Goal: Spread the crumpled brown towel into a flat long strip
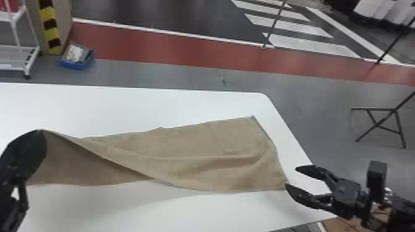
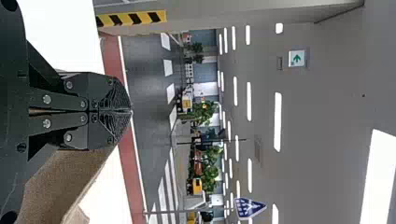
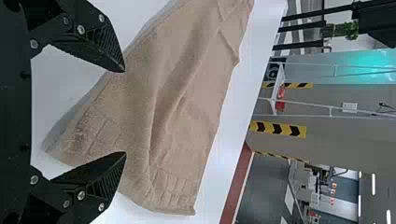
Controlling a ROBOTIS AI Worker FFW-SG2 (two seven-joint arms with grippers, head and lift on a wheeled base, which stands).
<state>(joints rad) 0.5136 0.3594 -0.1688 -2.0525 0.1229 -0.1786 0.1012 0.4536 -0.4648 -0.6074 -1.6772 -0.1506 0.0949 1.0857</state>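
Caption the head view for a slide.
Left gripper holds the brown towel raised at one end; right gripper open by the other.

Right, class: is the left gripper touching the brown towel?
Touching: in the head view, the brown towel rises to a corner held in the left gripper.

The towel [image 1: 197,148] lies on the table [image 1: 92,108], its left end up in the left gripper [image 1: 38,138]. The right gripper [image 1: 291,176] is just beside its near right corner. Behind the table, a bin [image 1: 75,64] sits on the floor [image 1: 185,74], right of a rack [image 1: 27,66].
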